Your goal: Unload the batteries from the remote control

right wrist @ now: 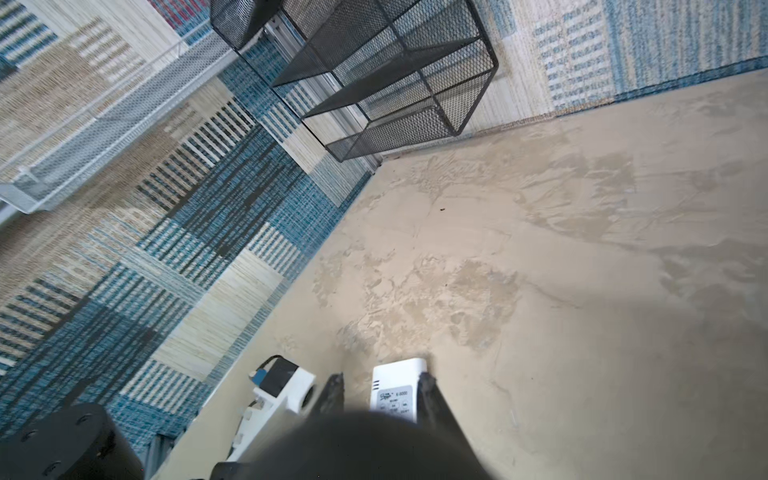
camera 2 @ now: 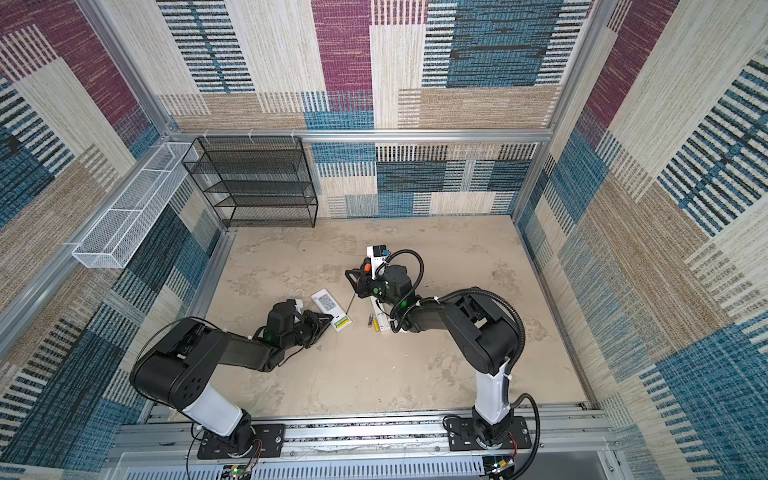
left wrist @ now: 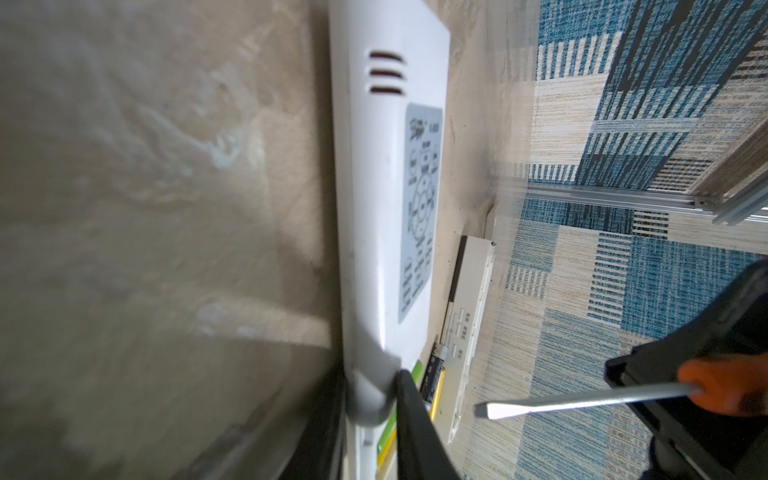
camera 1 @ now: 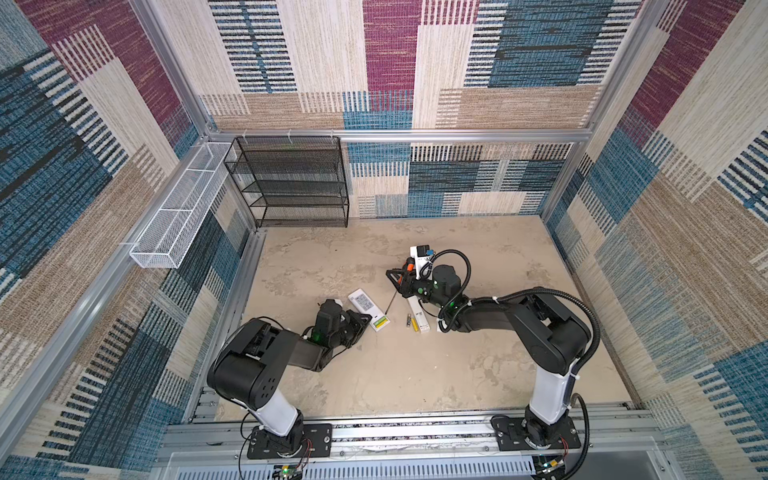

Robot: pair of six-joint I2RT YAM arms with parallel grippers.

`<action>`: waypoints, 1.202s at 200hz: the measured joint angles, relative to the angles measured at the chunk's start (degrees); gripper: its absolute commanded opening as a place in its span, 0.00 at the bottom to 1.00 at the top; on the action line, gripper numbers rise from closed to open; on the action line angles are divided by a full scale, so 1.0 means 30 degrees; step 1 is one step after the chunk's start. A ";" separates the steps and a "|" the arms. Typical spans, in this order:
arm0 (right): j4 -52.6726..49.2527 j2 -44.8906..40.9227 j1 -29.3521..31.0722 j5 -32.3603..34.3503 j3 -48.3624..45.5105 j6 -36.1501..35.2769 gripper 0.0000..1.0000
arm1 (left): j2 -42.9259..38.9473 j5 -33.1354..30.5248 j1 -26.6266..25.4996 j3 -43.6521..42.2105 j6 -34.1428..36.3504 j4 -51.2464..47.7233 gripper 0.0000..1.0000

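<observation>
Down at the near edge, past the rail (camera 1: 415, 432) with both arm bases, the table (camera 1: 415, 374) is bare and gives plenty of room to move. Further in, the left tool (camera 1: 365, 322) is clamped on the near end of the remote (camera 1: 362, 302), which lies flat and back side up. Its battery bay is open, and the yellow-green batteries (camera 1: 381, 322) are sitting inside, right by the fingers (left wrist: 415, 415).

Just to the right, two loose batteries (camera 1: 412, 322), one dark and one yellow, lie side by side against the edge of a second white remote (camera 1: 419, 320), which is partly under the right arm.

Beyond that, the right tool (camera 1: 402, 279) is closed on the orange handle of a screwdriver (camera 1: 410, 265). The shaft slants down, and the flat tip is just beside the open bay without touching the remote. Can't tell if the tip meets the table.

Behind that the table is open up to the back wall. A black mesh rack (camera 1: 291, 183) hangs in the far left corner, and a white wire basket (camera 1: 174, 220) hangs along the left wall.
</observation>
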 measured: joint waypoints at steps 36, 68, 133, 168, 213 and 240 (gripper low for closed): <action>-0.1173 0.0335 0.0284 0.0641 0.0721 -0.1552 0.00 | -0.0007 0.0000 0.0000 0.0015 0.0000 -0.0007 0.00; -0.1523 0.0634 0.0619 0.0648 0.0947 -0.2273 0.00 | -0.0022 0.0000 0.0000 0.0029 0.0000 -0.0029 0.00; -0.1486 0.0940 0.0845 0.0721 0.1122 -0.2674 0.00 | -0.0087 0.0000 0.0000 0.0036 0.0000 -0.0058 0.00; -0.1464 0.1027 0.1100 0.1180 0.1260 -0.2994 0.00 | -0.0073 0.0000 0.0000 0.0029 0.0000 -0.0051 0.00; -0.1078 0.0874 0.2178 0.3155 0.1049 -0.4109 0.00 | -0.0095 -0.0007 0.0000 -0.0015 0.0000 -0.0051 0.00; -0.0095 0.0736 0.3162 0.5246 0.0423 -0.5231 0.00 | -0.0095 -0.0029 0.0000 -0.0109 0.0000 -0.0051 0.00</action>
